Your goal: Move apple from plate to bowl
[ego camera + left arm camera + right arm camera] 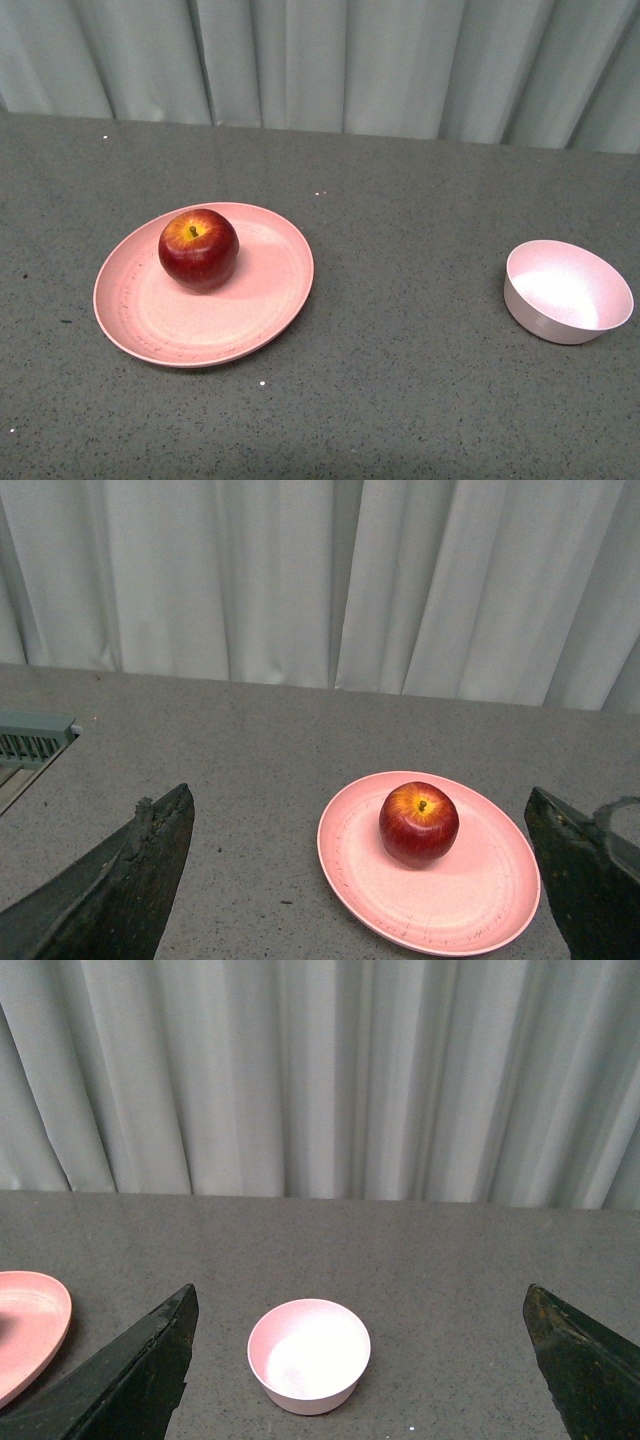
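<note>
As viewed from each wrist, found left gripper (360, 792) and right gripper (360, 1290) spread wide, holding nothing, hanging clear above the table (400, 400). Located apple (198, 248) upright, stem up, on the plate (230, 310), just past centre toward 12 o'clock. Located bowl (530, 318) empty, well apart at 3 o'clock of the plate. Judged apple firm, moderately heavy, glossy, liable to slip or roll. Advise pinching across the widest girth, avoiding the stem. Beyond, only curtain (320, 60).

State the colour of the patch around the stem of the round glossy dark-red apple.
Yellow-orange on the apple, clearest in the front view.
</note>
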